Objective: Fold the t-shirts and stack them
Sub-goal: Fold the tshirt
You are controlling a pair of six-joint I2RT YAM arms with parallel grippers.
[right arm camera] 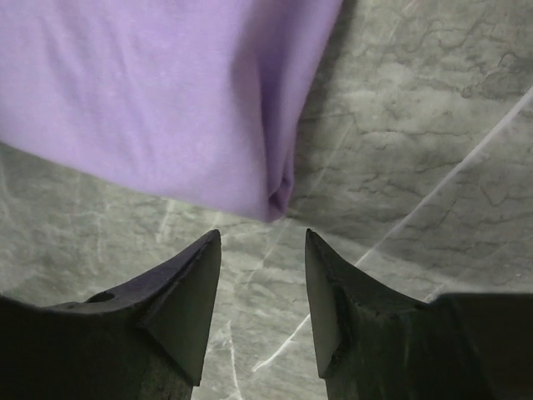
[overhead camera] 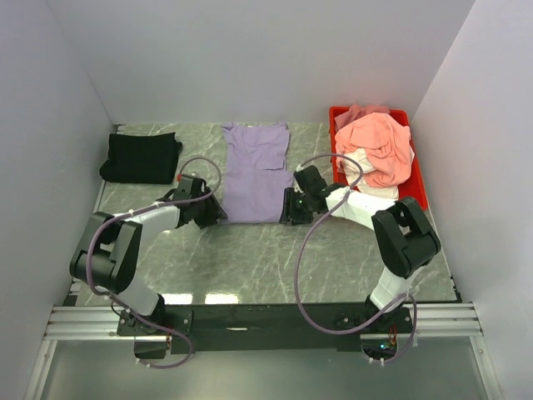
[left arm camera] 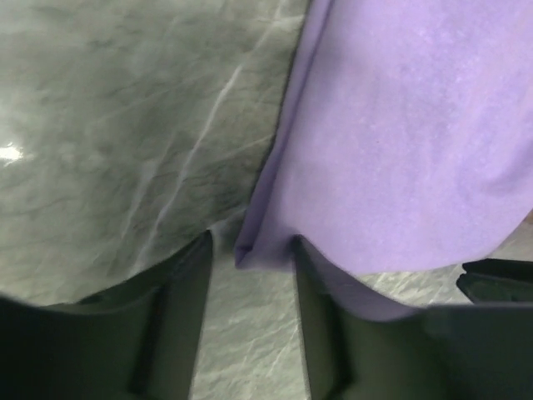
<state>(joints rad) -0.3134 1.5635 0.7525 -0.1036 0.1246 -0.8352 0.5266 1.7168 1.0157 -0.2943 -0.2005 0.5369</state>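
Observation:
A lavender-purple t-shirt (overhead camera: 256, 171), folded into a long strip, lies flat mid-table. Its near left corner (left arm camera: 250, 250) reaches just between the tips of my left gripper (left arm camera: 251, 243), whose jaws stand apart with bare table between them; the hem runs under the right finger (left arm camera: 333, 292). My right gripper (right arm camera: 262, 237) is open too, low over the table, with the shirt's near right corner (right arm camera: 279, 200) just beyond its tips. A folded black t-shirt (overhead camera: 140, 157) rests at the back left. A salmon-pink t-shirt (overhead camera: 379, 142) is heaped over a white one (overhead camera: 360, 160).
The pink and white shirts sit in a red plastic tray (overhead camera: 419, 179) at the back right. White walls close in the marble table (overhead camera: 250, 258) on three sides. Both arms (overhead camera: 158, 218) (overhead camera: 358, 204) reach inward from the near edge.

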